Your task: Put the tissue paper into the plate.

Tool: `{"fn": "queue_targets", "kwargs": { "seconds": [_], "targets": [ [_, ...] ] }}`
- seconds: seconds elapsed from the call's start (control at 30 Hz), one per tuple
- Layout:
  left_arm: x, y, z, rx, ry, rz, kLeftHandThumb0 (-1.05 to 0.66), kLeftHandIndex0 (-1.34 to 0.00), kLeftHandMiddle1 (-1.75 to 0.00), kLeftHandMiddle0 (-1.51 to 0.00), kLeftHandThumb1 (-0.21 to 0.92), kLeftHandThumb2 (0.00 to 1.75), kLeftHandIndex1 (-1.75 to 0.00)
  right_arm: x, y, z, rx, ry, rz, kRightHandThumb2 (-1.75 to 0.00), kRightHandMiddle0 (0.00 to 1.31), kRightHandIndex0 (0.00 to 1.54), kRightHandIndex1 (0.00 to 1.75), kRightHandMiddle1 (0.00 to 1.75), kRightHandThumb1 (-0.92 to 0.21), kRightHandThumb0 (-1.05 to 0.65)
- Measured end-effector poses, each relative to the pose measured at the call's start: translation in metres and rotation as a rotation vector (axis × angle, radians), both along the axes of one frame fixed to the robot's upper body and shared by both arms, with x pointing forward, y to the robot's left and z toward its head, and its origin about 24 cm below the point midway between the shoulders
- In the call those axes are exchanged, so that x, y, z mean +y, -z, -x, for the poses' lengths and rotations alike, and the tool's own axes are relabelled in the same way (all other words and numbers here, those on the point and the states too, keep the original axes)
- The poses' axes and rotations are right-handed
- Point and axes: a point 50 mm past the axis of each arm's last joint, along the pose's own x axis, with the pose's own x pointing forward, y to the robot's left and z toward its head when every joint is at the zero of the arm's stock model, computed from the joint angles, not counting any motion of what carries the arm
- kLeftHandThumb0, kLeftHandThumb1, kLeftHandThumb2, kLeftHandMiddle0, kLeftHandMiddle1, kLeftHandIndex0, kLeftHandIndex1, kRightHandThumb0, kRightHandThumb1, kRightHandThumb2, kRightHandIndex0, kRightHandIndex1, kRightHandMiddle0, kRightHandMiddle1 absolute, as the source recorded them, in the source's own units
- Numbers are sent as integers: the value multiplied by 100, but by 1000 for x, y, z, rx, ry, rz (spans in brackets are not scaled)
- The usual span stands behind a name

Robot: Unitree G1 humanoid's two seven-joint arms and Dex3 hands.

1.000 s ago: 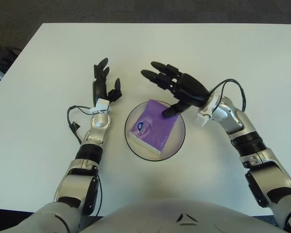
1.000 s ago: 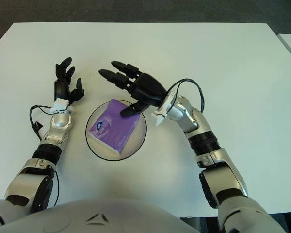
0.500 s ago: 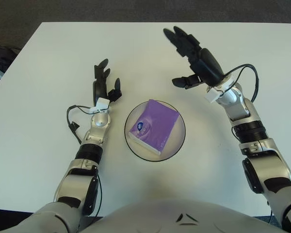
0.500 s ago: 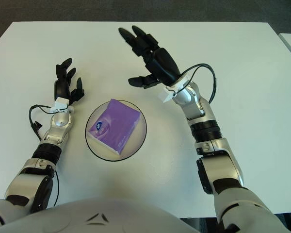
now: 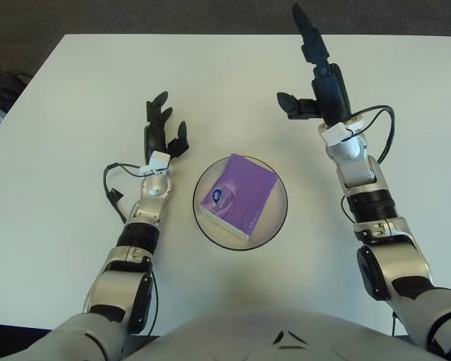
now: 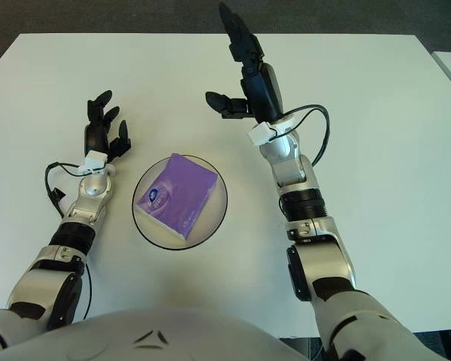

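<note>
Already the purple tissue paper (image 5: 237, 196) is seen lying flat inside the plate (image 5: 276, 219) at the middle of the white counter (image 5: 75, 90). The right hand (image 5: 321, 89) is raised well apart from it, fingers spread and nothing held. The left hand (image 5: 160, 134), fingers relaxed and empty, shows just left of the plate. A clean retreat is called for, with the plate left undisturbed.

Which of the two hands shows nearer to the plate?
The left hand, open just beside the plate on its left; the right hand, also open, is raised farther back.
</note>
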Motion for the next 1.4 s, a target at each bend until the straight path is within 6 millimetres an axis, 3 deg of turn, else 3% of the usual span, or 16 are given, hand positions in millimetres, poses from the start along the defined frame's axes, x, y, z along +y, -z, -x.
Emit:
{"fn": "queue_targets", "kwargs": {
  "seconds": [0.17, 0.4, 0.87, 1.4],
  "targets": [
    [0, 0, 0, 7, -3, -1, -66, 0, -58, -28, 92, 72, -84, -4, 4, -3, 15, 33, -61, -78, 4, 9, 2, 5, -92, -95],
    [0, 0, 0, 5, -3, -1, -65, 0, -59, -27, 92, 71, -84, -9, 13, -7, 53, 71, -131, -74, 0, 10, 1, 20, -92, -93],
    [0, -1, 2, -4, -2, -1, -63, 0, -60, -28, 92, 71, -85, -25, 44, -12, 227, 136, -278, -62, 0, 14, 2, 30, -92, -80],
    [1, -4, 3, -17, -1, -1, -64, 0, -63, -28, 92, 73, -86, -19, 100, 6, 456, 156, -431, -58, 0, 23, 5, 35, -92, -69]
  ]
}}
